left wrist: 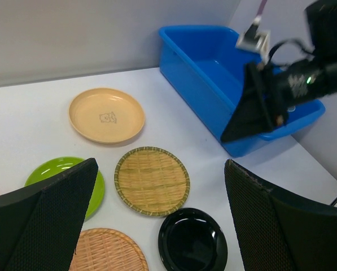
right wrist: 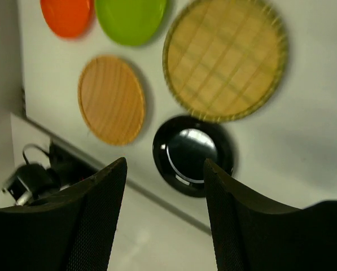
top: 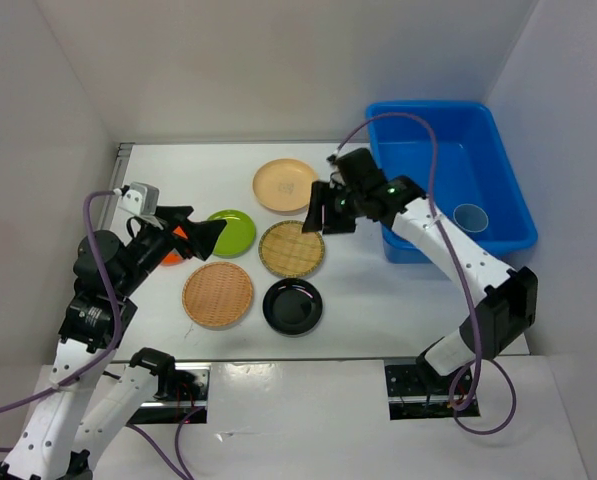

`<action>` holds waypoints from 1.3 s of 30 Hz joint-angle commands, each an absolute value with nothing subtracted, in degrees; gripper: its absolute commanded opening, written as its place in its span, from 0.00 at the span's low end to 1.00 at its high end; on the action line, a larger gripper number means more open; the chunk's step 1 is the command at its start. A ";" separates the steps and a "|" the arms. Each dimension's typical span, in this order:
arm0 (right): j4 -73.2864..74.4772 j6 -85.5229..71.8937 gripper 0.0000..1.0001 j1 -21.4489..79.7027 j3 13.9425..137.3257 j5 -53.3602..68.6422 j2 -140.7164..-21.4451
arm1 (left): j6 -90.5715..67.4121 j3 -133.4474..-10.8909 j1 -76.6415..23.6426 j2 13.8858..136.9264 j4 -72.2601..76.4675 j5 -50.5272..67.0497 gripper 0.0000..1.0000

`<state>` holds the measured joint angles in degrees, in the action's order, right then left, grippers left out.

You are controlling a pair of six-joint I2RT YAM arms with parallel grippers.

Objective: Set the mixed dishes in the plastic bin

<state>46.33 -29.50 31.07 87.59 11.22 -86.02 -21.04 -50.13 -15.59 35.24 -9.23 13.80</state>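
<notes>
Seen from the top external view, the blue plastic bin point(top: 428, 106) sits at the far right of the tabletop point(top: 378, 300) with a blue cup point(top: 470, 217) inside. Six dishes lie outside it to the left: a beige plate point(top: 286, 185), a lime green plate point(top: 231, 232), a green-rimmed woven plate point(top: 291, 249), a plain woven plate point(top: 218, 294), a black bowl point(top: 292, 306) and an orange plate point(top: 166, 259) mostly hidden beneath the left tool point(top: 193, 228). The right tool point(top: 325, 222) hangs between the bin and the beige plate; no pink cup shows. The left wrist view shows its own tool spread wide and empty above the plates, with the right tool close by in front of the bin. The right wrist view shows that tool partly spread and gripping nothing, the black bowl visible between its fingers. Both tools hover by the same tight cluster, so reaching for neighbouring plates together could knock the arms. The plates lie flat, so a finger may shove one along instead of catching its rim, and the glossy bowl could slip free.
</notes>
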 commanded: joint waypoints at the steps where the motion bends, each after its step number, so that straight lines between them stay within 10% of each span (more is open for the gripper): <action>1: 40.09 -31.82 0.62 34.97 81.58 17.31 -85.17 | -19.42 -51.77 -15.82 35.33 -8.26 14.85 0.99; 39: 22.95 -20.48 0.50 36.04 57.14 22.84 -102.56 | -19.60 -51.77 -15.82 33.75 -8.26 14.94 0.99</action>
